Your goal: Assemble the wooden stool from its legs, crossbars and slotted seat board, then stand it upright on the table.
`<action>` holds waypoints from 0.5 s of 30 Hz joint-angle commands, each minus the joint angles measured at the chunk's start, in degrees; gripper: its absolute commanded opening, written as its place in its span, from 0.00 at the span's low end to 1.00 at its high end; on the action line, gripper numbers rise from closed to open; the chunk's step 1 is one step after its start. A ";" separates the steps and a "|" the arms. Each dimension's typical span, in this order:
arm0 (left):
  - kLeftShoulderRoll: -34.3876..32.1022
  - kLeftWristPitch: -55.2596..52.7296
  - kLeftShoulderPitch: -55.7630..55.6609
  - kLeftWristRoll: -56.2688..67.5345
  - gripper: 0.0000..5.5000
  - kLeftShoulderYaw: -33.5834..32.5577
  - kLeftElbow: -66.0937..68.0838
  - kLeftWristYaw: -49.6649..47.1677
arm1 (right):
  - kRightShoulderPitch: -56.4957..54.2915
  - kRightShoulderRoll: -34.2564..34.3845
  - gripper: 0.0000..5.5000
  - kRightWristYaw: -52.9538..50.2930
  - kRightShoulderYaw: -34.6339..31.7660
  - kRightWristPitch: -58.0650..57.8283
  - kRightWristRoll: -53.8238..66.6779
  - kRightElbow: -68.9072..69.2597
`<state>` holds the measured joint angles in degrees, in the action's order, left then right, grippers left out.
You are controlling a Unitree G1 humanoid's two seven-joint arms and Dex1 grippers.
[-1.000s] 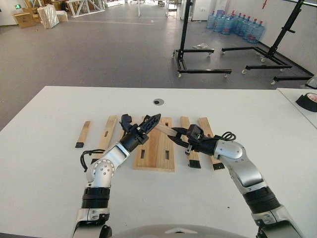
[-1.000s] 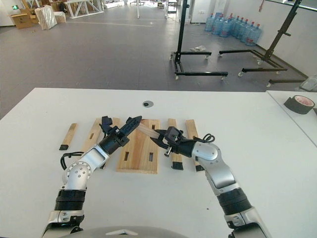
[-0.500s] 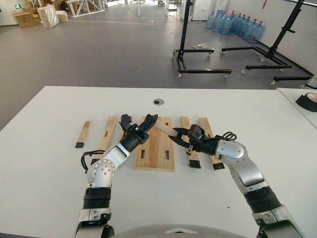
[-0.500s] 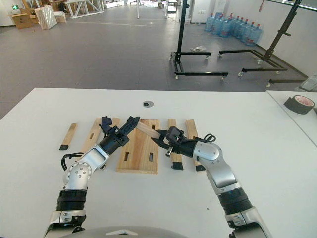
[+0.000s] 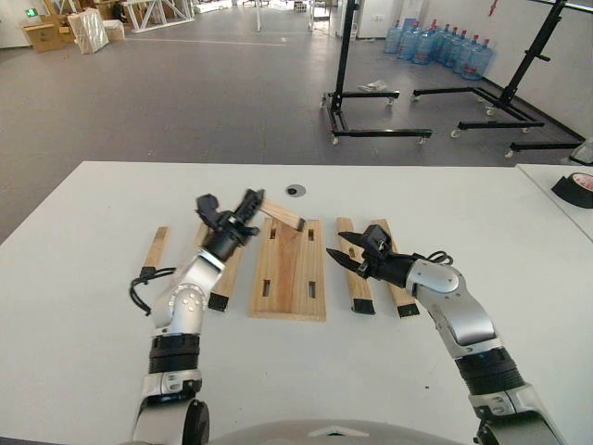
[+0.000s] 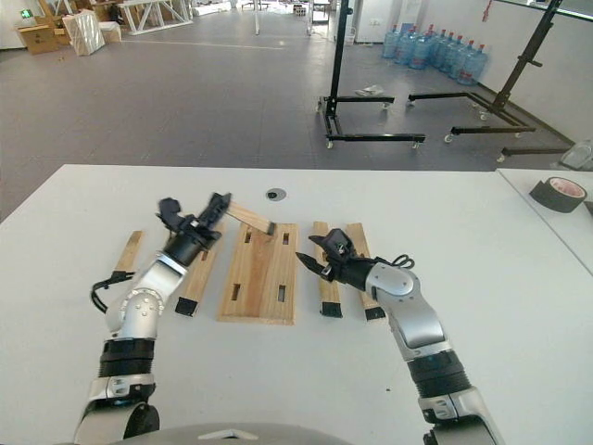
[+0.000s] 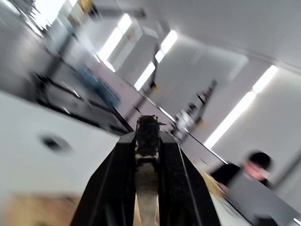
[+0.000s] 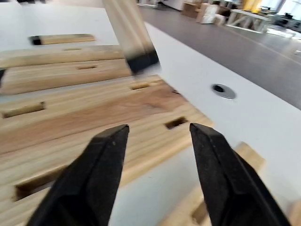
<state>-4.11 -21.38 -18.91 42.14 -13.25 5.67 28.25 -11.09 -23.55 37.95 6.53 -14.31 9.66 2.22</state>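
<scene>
"Where's the crossbar [image 5: 283, 216] now?"
"Pinched in the left gripper [image 5: 248, 204], tilted above the seat board's [image 5: 289, 273] far end. The right gripper [image 5: 341, 258] has let go and hangs spread open beside the board."

1. The left gripper [image 7: 147, 141] presses its two black fingers [image 7: 122, 179] against either side of a pale wooden bar [image 7: 146, 190].
2. The bar's dark end sits between the fingertips.
3. Beyond them lies a white table [image 7: 23, 117] with a round hole [image 7: 55, 143].
4. Long ceiling lights [image 7: 151, 75] glow in the blurred room behind.
</scene>
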 commanded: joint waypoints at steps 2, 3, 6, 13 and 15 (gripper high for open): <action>-6.00 2.21 -2.11 -4.31 0.07 -2.63 2.42 -1.33 | 0.59 2.74 0.49 -4.43 -0.67 -0.55 -0.55 2.37; -7.85 2.73 -1.39 -6.66 0.07 -1.96 1.24 -1.48 | 0.63 3.43 0.49 -5.82 -0.98 -0.32 -0.85 2.63; -12.22 0.34 2.07 -9.68 0.07 -1.62 -3.98 -2.52 | 1.49 6.46 0.49 -12.53 -1.64 0.05 -2.97 4.78; -20.71 -6.73 7.09 -11.90 0.07 -2.75 -11.48 -3.72 | 5.73 17.58 0.49 -34.76 -3.97 7.43 -11.67 8.82; -21.15 -6.94 7.49 -12.83 0.07 -2.06 -12.03 -3.93 | 6.81 19.24 0.49 -38.62 -2.73 10.73 -15.07 8.18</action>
<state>-24.26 -27.33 -11.84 30.68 -16.38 -5.49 24.58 -5.53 -5.88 2.76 2.74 -6.19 -2.45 10.47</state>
